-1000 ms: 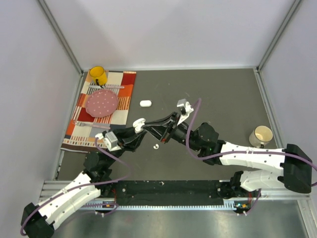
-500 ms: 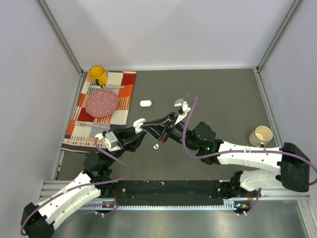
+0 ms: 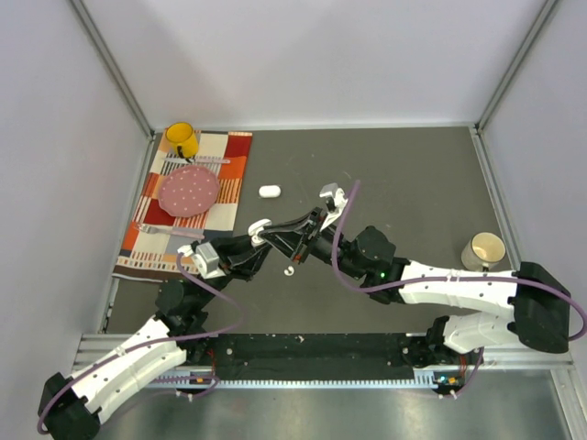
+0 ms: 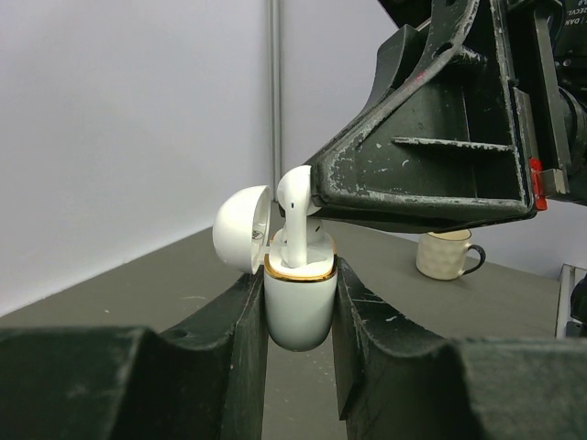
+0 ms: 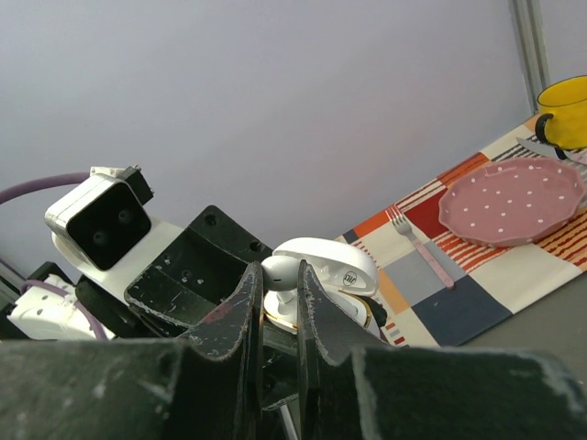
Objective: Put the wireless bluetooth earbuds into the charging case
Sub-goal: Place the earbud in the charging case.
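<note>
My left gripper (image 4: 298,316) is shut on a white charging case (image 4: 298,298) with a gold rim, held upright above the table with its lid (image 4: 240,229) open to the left. My right gripper (image 5: 278,275) is shut on a white earbud (image 5: 281,271), whose stem stands in the case's opening; the same earbud shows in the left wrist view (image 4: 293,197). In the top view the two grippers meet at the case (image 3: 258,225), left of the table's middle. A second earbud (image 3: 289,271) lies loose on the dark table just below them.
A closed white oval case (image 3: 269,192) lies further back. A striped placemat (image 3: 197,206) at the left holds a pink dotted plate (image 3: 190,190), a fork (image 5: 417,243) and a yellow mug (image 3: 182,139). A cream mug (image 3: 483,250) stands at the right.
My right arm has shifted slightly left toward the case, its wrist coming closer to the left gripper. The left arm and the loose earbud have not moved.
</note>
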`<control>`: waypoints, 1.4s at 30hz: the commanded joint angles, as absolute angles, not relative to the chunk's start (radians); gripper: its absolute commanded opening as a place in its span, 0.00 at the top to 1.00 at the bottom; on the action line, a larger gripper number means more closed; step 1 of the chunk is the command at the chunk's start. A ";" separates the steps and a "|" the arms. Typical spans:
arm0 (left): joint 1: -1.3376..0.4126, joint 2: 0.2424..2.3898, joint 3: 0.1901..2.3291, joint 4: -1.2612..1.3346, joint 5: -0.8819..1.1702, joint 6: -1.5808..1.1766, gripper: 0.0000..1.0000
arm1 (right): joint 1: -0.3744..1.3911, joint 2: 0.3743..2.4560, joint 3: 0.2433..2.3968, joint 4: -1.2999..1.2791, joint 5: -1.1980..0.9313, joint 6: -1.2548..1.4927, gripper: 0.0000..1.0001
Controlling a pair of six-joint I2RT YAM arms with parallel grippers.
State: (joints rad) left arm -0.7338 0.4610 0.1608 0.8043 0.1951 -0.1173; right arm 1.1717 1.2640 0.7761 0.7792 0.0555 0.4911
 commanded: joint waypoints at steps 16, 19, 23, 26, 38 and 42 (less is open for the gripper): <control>-0.736 0.466 0.196 0.891 0.199 -0.130 1.00 | 1.192 1.264 0.793 0.759 0.054 0.483 1.00; -0.736 0.468 0.196 0.893 0.198 -0.130 1.00 | 1.195 1.266 0.798 0.758 0.054 0.477 1.00; -0.736 0.465 0.198 0.894 0.196 -0.130 1.00 | 1.195 1.262 0.796 0.738 0.060 0.472 1.00; -0.736 0.463 0.195 0.894 0.186 -0.130 1.00 | 1.196 1.255 0.792 0.719 0.060 0.465 1.00; -0.736 0.445 0.187 0.894 0.176 -0.132 1.00 | 1.195 1.236 0.799 0.650 0.067 0.430 0.92; -0.736 0.445 0.189 0.893 0.176 -0.130 1.00 | 1.193 1.233 0.805 0.649 0.071 0.428 0.82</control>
